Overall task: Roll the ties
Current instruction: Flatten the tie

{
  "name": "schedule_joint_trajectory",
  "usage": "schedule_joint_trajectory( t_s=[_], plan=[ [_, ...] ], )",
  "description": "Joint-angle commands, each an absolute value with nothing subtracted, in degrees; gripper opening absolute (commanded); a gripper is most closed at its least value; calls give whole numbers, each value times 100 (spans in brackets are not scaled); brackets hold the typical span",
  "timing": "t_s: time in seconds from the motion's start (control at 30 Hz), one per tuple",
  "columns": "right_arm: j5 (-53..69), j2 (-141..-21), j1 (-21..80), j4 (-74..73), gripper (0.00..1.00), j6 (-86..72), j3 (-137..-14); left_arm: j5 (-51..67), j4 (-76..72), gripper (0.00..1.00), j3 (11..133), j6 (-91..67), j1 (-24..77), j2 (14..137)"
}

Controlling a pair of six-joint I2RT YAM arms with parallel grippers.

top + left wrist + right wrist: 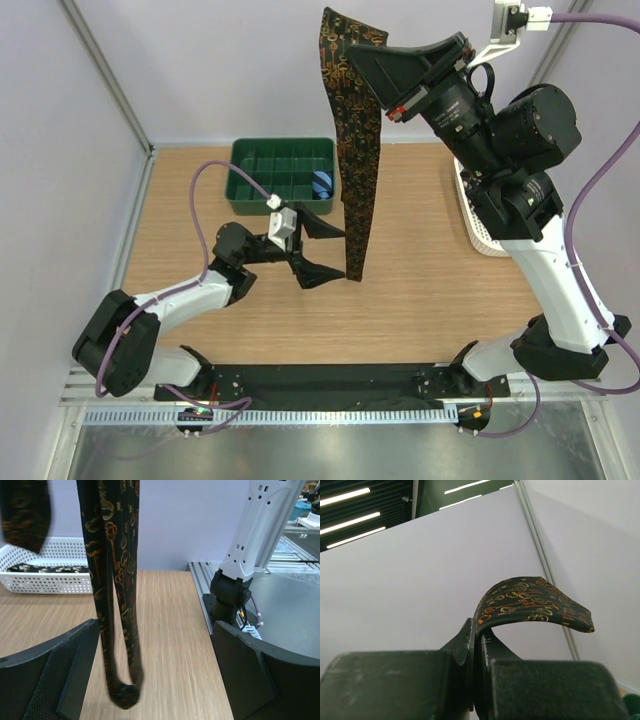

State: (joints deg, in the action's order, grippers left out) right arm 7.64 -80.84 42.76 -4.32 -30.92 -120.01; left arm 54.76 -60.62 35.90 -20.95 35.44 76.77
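Table bears green tray at its far side. Tie, dark with orange print, hangs doubled just right of the tray. Right gripper, up right of the tray, is clamped on the tie. Left gripper, in front of the tray, is spread wide and holds nothing.

The left arm, lower left in the top view, and the right arm, along its right side, share one build: glossy white plastic link shells between bulky matte black cylindrical joints. A thin purple cable runs to a small white connector block behind the left claw. A second purple cable follows the right arm. The right claw, like the left, is black wedge-shaped plastic. The left wrist view shows mesh-textured pads and small holes in a white shell.
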Motion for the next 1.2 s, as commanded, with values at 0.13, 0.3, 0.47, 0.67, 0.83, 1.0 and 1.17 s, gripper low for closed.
schedule_joint_trajectory(
  t_s=[0.13, 0.3, 0.47, 0.67, 0.83, 1.0, 1.17],
  plan=[
    [914, -8059, 4307, 148, 2, -3094, -12252, 4949, -6197, 100, 3858, -1837, 3674, 7900],
    [879, -8130, 4307, 290, 2, -3137, -12313, 4580, -6108, 100, 3885, -1626, 3674, 8182],
    [949, -8191, 4298, 316, 3, -3208, -12357, 4149, -6082, 100, 3771, -1372, 3674, 8209],
    [958, -8174, 4307, 387, 2, -3252, -12278, 4639, -6064, 97, 4042, -1529, 3700, 8358],
    [844, -8156, 4307, 352, 2, -3015, -12278, 4940, -6082, 79, 3973, -1512, 3893, 8604],
    [466, -8051, 4307, 404, 2, -2585, -12068, 4527, -6196, 82, 3823, -1389, 4385, 8947],
    [211, -7981, 4298, 431, 2, -2286, -11953, 4395, -6389, 47, 3753, -1547, 4597, 9176]
  ],
)
